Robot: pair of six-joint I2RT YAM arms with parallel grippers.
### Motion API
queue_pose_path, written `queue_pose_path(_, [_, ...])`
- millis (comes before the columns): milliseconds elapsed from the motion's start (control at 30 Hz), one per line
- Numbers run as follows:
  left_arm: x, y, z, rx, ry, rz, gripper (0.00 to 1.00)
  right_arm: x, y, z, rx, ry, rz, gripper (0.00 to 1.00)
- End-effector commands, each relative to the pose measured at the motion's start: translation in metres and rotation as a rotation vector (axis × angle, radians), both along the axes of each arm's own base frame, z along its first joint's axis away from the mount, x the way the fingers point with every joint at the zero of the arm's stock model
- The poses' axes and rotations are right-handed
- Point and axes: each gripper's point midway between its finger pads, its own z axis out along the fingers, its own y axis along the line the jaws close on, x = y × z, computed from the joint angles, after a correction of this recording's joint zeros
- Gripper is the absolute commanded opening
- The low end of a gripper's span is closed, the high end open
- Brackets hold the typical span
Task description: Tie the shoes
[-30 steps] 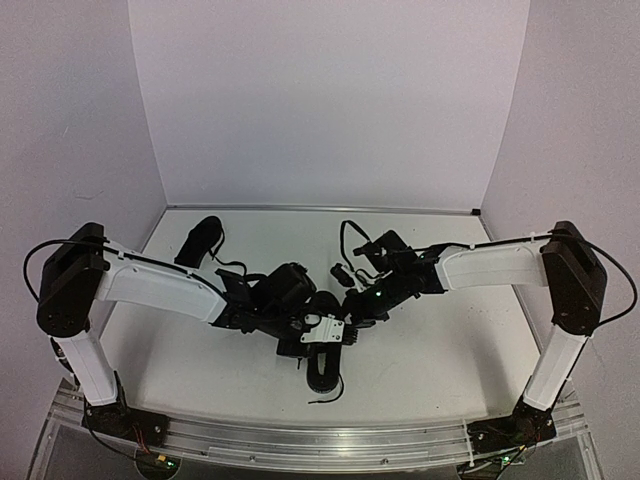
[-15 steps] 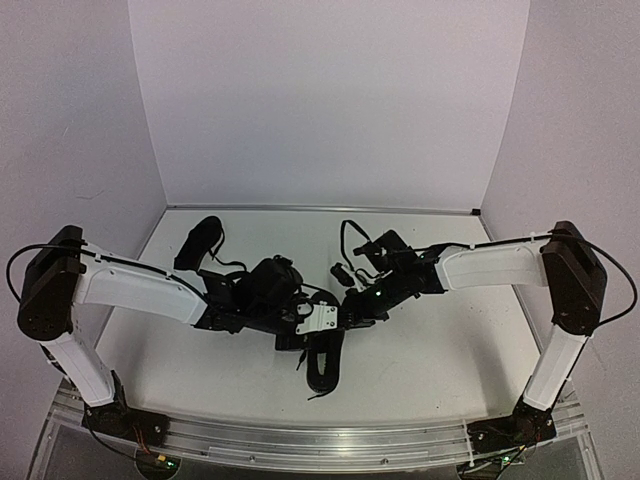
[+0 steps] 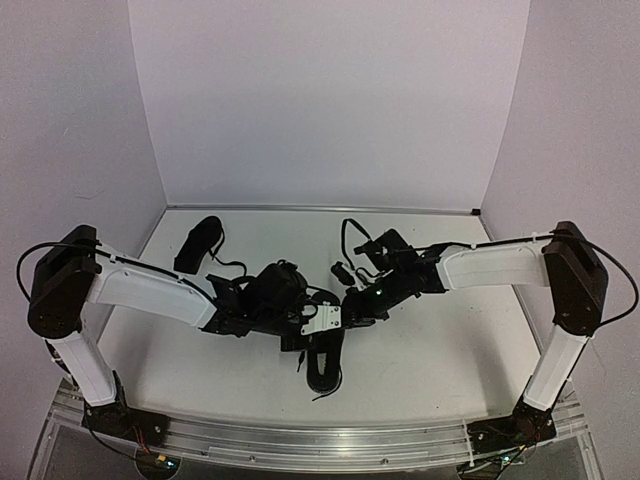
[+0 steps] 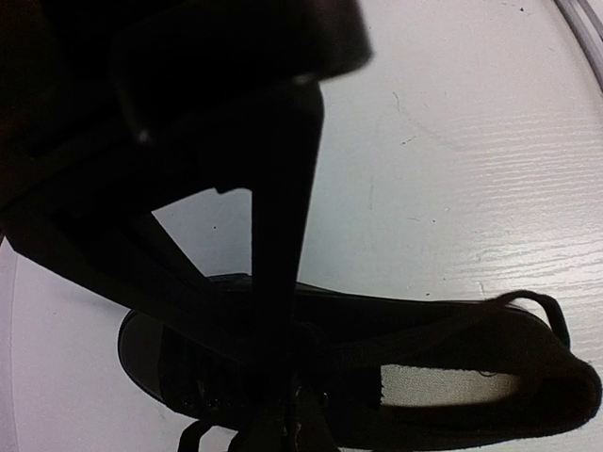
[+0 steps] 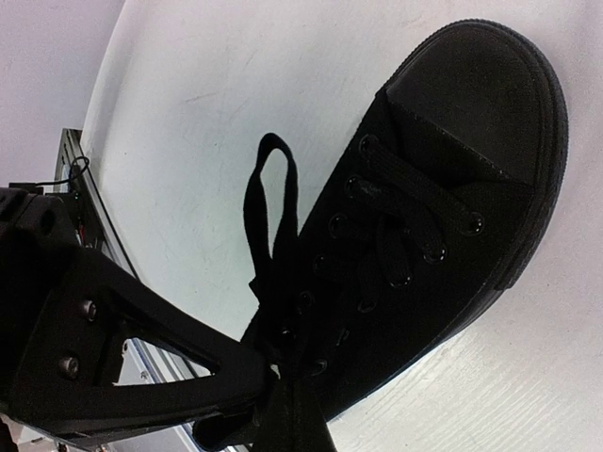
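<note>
Both closed tight, the right gripper (image 5: pixel 268 379) pinching the laces (image 5: pixel 281 306) of the shoe (image 5: pixel 452 169) beside the left gripper (image 4: pixel 273 414), an uneven tug could flatten the upper-left loop (image 5: pixel 273 141).

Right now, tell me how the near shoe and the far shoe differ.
Place: the near shoe sits at the centre of the table; the far shoe lies at its back left, alone. State: the right gripper is shut on a lace loop of the near shoe; nothing touches the far shoe. Both are all black.
</note>
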Motion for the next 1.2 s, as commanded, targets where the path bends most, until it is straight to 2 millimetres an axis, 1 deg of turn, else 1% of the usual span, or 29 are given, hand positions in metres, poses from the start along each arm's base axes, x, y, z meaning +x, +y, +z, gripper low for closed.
queue_pose_path(0, [0.009, -0.003, -0.001, -0.031, -0.013, 0.048, 0.00, -0.001, 0.003, 0.019, 0.057, -0.020, 0.010, 0.00])
queue_pose_path(100, [0.014, -0.001, -0.004, -0.034, -0.014, 0.080, 0.00, -0.003, 0.006, 0.022, 0.081, -0.009, 0.015, 0.00])
queue_pose_path(233, [0.012, 0.001, -0.008, -0.053, -0.001, 0.086, 0.00, -0.005, 0.010, 0.024, 0.115, 0.011, 0.017, 0.00])
queue_pose_path(433, [0.008, 0.004, -0.009, -0.104, 0.004, 0.090, 0.00, -0.007, 0.015, 0.017, 0.147, 0.054, 0.010, 0.00])
queue_pose_path(533, [0.009, 0.006, -0.013, -0.125, 0.000, 0.105, 0.00, -0.007, 0.018, 0.017, 0.166, 0.069, 0.007, 0.00])
queue_pose_path(733, [0.015, 0.003, -0.005, -0.236, -0.015, 0.154, 0.00, -0.008, 0.021, 0.016, 0.184, 0.093, 0.004, 0.00])
queue_pose_path(900, [0.020, 0.003, -0.004, -0.311, -0.029, 0.192, 0.00, -0.010, 0.020, 0.013, 0.182, 0.109, 0.001, 0.00])
queue_pose_path(1033, [0.019, 0.002, -0.004, -0.347, -0.029, 0.192, 0.00, -0.011, 0.020, 0.010, 0.178, 0.115, -0.003, 0.02])
queue_pose_path(1167, [0.015, 0.001, 0.003, -0.394, -0.031, 0.174, 0.00, -0.010, 0.019, 0.008, 0.174, 0.119, -0.007, 0.03])
